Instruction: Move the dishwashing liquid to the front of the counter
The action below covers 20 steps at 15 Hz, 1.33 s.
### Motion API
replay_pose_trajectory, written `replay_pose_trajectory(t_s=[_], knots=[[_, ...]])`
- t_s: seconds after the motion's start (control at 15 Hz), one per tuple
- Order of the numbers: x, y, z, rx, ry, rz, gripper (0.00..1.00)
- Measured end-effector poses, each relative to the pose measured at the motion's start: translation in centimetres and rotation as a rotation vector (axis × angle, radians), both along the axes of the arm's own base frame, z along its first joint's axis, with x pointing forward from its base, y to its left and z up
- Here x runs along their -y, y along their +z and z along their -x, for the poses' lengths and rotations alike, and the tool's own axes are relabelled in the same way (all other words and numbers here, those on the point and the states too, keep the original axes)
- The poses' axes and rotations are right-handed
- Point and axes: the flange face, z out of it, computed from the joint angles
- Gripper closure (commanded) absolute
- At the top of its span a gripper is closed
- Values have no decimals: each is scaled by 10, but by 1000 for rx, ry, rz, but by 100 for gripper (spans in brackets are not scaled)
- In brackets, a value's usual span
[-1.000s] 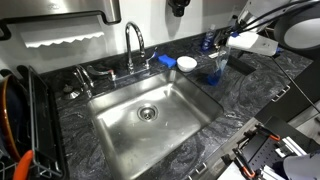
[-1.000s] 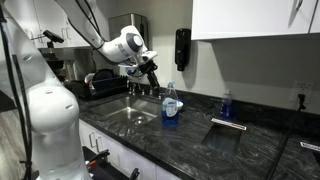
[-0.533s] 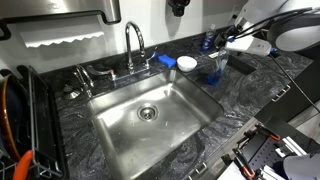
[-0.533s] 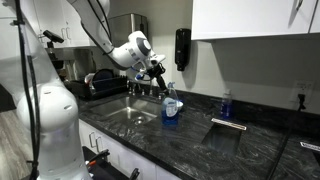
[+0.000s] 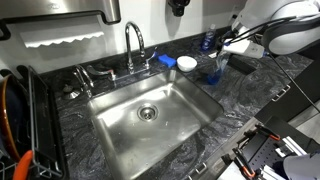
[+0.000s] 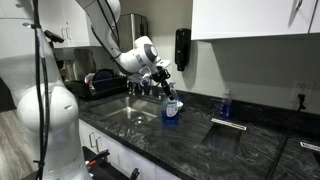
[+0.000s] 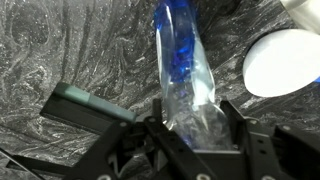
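Note:
The dishwashing liquid (image 5: pixel 213 68) is a slim clear bottle with blue liquid, standing upright on the dark marbled counter (image 5: pixel 245 100) to the right of the sink. It also shows in an exterior view as the dishwashing liquid (image 6: pixel 171 108) on the counter (image 6: pixel 205 132). In the wrist view the dishwashing liquid (image 7: pixel 186 62) runs up between my fingers, which press against the sides of its pale clear top. My gripper (image 7: pixel 193 108) is shut on it. The gripper (image 6: pixel 166 86) reaches the bottle's top from above and the sink side. In the exterior view over the sink, the gripper (image 5: pixel 224 50) meets it too.
The steel sink (image 5: pixel 120 128) and faucet (image 5: pixel 133 40) lie left of the bottle. A white round dish (image 5: pixel 187 63) and a blue sponge (image 5: pixel 167 60) sit just behind it. A darker blue bottle (image 5: pixel 208 42) stands by the wall. A dish rack (image 5: pixel 15 125) is at the far left.
The arm has come down on the bottle's top. The jaws have gone from wide open to closed on the bottle.

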Motion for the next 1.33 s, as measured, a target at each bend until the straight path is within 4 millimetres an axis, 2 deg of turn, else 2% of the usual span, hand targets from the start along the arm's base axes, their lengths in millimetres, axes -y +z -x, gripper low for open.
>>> replay_pose_trajectory(t_s=[0.4,0.8,1.0,1.33], knots=[[-2,1,-1,12,7,-8,70],[-23,6,3,18,65,-5,70],[-30,16,18,30,106,16,70],[-34,28,61,50,139,44,70]])
